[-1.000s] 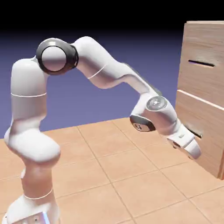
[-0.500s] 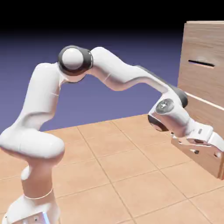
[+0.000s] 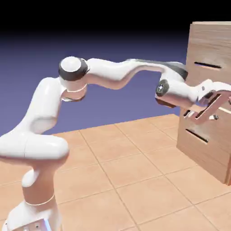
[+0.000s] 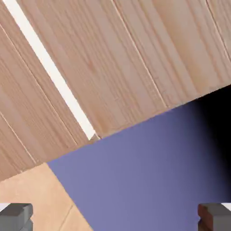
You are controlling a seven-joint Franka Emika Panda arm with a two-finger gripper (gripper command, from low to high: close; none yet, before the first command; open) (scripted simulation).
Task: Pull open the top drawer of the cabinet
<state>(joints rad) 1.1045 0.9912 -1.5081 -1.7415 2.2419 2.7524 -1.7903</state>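
While the tall, boxy wood-grain cabinet stands at the right with its top drawer shut behind a slim dark handle, my gripper, fingers spread and empty, has risen from the lower drawer.

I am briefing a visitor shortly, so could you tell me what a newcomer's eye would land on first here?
The big white arm arching from the lower left toward the right of the exterior view. Next, the tall wood-grain cabinet at the right edge, its top drawer shut, with the gripper in front of it, jaws open and empty. The hand view shows tilted wood grain crossed by a pale seam.
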